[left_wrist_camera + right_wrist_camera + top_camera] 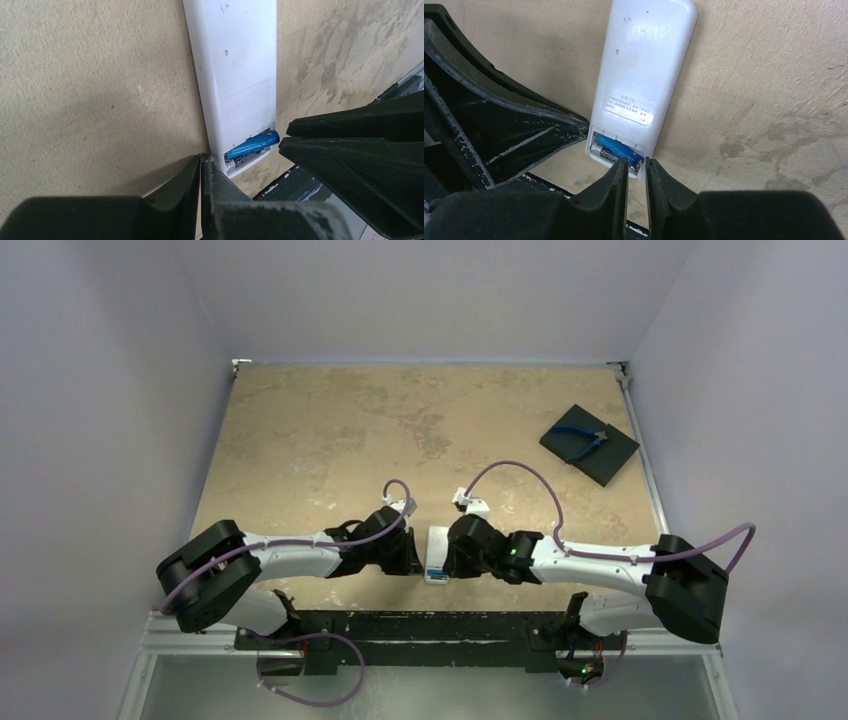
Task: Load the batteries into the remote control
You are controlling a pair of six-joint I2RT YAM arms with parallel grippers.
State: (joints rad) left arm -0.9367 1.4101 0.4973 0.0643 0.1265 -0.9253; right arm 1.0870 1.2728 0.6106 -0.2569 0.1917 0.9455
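The white remote control (437, 555) lies back up near the table's front edge, between my two grippers. Its battery bay at the near end is uncovered. In the left wrist view the remote (235, 75) holds the blue battery (252, 144), lying slanted with one end raised past the bay's edge, and the dark battery (247, 158) under and beside it. My left gripper (202, 157) is shut and empty, its tips at the remote's near left corner. In the right wrist view the remote (644, 75) shows the blue battery (621, 150) and the dark battery (600, 149). My right gripper (636, 162) is almost shut with a thin gap, empty, its tips at the blue battery's end.
A black square pad (589, 444) with blue-handled pliers (582, 440) lies at the back right. The black base rail (400, 625) runs just below the remote. Walls close in the table on the left, back and right.
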